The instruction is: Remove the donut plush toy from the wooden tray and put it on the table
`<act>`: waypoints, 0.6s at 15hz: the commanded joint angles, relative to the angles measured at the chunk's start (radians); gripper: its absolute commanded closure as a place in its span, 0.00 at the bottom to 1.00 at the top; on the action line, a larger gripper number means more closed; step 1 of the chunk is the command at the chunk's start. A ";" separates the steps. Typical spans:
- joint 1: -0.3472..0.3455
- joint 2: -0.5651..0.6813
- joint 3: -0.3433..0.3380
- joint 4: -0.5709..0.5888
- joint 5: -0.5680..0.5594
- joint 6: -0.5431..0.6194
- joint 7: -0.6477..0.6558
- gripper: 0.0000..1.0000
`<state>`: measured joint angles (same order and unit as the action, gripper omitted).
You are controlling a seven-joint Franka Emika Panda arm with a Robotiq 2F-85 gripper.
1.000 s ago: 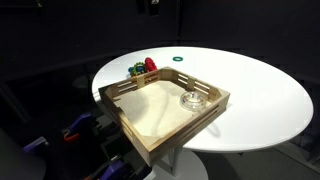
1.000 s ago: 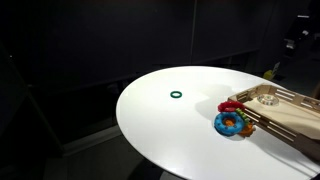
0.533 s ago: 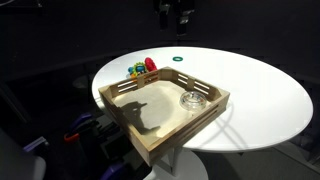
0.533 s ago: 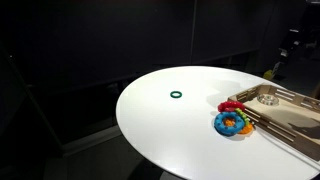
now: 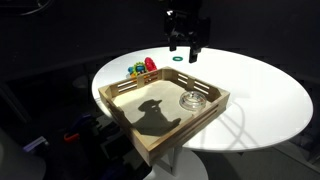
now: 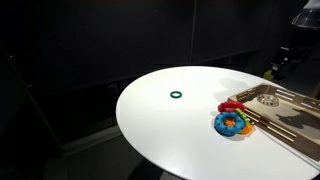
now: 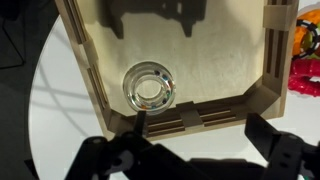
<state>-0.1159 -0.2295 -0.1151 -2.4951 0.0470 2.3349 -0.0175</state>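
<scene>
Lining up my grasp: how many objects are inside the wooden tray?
1. The donut plush toy lies in the wooden tray, near a corner. The toy cluster and green ring sit outside it, on the table. The near wall may hide a thin strip.

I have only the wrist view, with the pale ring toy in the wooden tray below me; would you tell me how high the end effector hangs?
Observer: In an exterior view the end effector hangs well above the wooden tray, touching nothing, with open air between it and the donut plush toy.
Operator: Thank you. Does anything lie on the table outside my picture?
Observer: Yes, a thin dark green ring lies on the table, apart from the tray and from the toy cluster.
</scene>
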 commanded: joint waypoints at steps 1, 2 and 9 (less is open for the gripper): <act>0.002 0.037 -0.028 0.018 0.043 0.005 -0.066 0.00; 0.000 0.025 -0.014 0.003 0.017 0.001 -0.027 0.00; -0.001 0.034 -0.017 0.006 0.012 0.010 -0.031 0.00</act>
<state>-0.1165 -0.1933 -0.1354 -2.4898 0.0659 2.3378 -0.0486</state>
